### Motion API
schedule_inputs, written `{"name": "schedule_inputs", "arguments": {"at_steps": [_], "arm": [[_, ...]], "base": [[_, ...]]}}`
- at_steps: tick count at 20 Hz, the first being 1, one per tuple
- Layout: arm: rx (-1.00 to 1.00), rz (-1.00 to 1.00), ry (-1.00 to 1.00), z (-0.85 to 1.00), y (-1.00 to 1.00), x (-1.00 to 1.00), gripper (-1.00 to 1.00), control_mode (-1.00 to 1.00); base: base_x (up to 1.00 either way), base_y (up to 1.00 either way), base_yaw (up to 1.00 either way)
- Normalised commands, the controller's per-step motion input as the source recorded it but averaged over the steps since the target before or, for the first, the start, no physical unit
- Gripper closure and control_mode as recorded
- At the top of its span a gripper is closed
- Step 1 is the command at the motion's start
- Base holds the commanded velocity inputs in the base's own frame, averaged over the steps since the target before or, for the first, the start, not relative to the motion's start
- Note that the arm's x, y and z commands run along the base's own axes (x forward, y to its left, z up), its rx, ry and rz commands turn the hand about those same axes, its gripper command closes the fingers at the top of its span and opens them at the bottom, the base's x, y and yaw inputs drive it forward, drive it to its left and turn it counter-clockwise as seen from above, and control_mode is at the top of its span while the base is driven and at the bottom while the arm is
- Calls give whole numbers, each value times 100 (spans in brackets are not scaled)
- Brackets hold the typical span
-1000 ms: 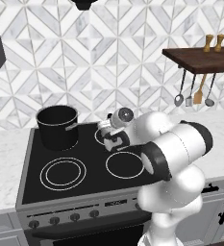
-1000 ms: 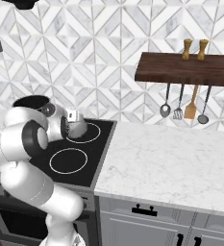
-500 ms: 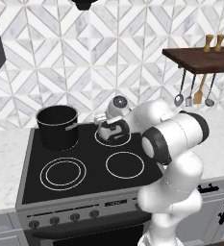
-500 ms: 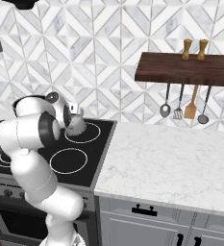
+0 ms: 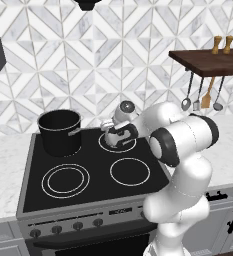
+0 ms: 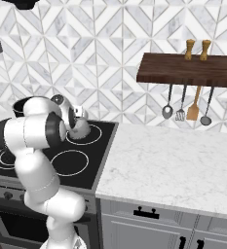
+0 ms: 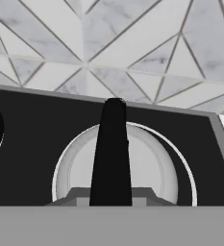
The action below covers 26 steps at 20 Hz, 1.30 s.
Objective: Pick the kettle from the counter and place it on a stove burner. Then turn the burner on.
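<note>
The small pale kettle (image 6: 82, 129) sits low inside the thin white circle of the back right stove burner (image 6: 98, 134). My gripper (image 6: 75, 124) comes in from the left and is shut on the kettle's dark handle. In the left base view the gripper (image 5: 115, 132) hangs over the same burner (image 5: 129, 146), and the hand hides most of the kettle. From the hand view I look down on the kettle (image 7: 147, 166), its black handle (image 7: 112, 153) running up the middle, ringed by the burner (image 7: 186, 168). Whether the kettle rests on the glass I cannot tell.
A big black pot (image 5: 60, 131) stands on the back left burner. The white marble counter (image 6: 173, 160) stretches to the right of the cooktop. Utensils (image 6: 183, 104) hang under a wooden shelf (image 6: 188, 70) on the tiled wall. Knobs (image 5: 55, 227) line the stove front.
The arm's elbow has risen and swung right. The hand with the kettle has shifted only slightly over the back right burner, and the grip stays shut.
</note>
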Motion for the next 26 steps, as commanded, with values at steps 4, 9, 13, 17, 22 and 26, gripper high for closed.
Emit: {"name": "schedule_inputs", "arguments": {"at_steps": [4, 9, 13, 17, 22, 26], "arm": [[0, 0, 0, -31, -2, 26, 100, -100], [0, 0, -2, -22, 0, 17, 100, -100], [0, 0, -4, -20, 0, 15, 100, -100], [0, 0, -3, -21, 0, 3, 100, -100], [0, 0, -1, -24, 0, 2, 100, -100], [0, 0, -6, -13, 0, 6, 100, -100]], "base": [[0, 0, 0], [0, 0, 0], [0, 0, 0], [0, 0, 0], [0, 0, 0], [0, 0, 0]]}}
